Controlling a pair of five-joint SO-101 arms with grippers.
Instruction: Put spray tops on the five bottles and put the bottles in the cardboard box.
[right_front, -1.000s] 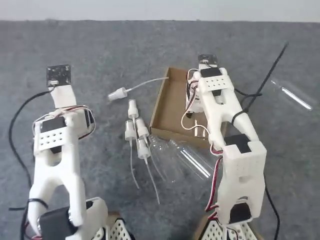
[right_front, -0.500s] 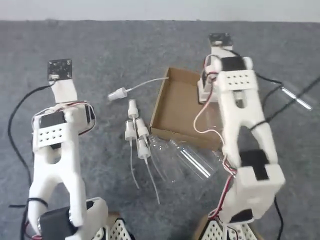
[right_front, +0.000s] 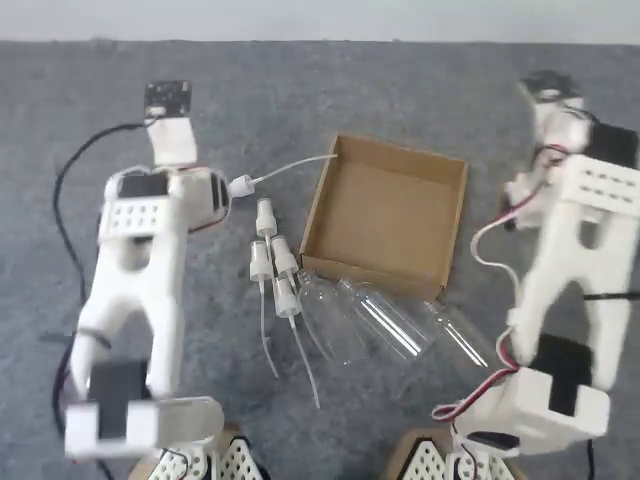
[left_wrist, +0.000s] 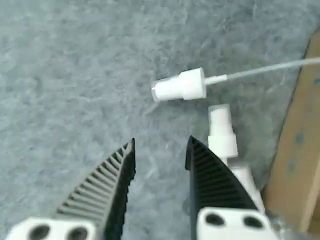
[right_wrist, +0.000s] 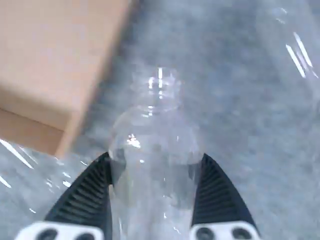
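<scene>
Clear plastic bottle (right_wrist: 155, 115) clamped in your right tool (right_wrist: 155, 159) looks light, slick, squashy; grip the shoulder gently. Left tool (left_wrist: 160, 141) is open.

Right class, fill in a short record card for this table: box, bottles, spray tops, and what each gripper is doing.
box: cardboard, open, nothing inside
loose bottles: clear, lying on the carpet along the box's near side, no tops on
spray tops: white, lying loose on the carpet beside the box
left gripper: open, empty, above the carpet near a spray top
right gripper: shut on a clear bottle with no top
</scene>
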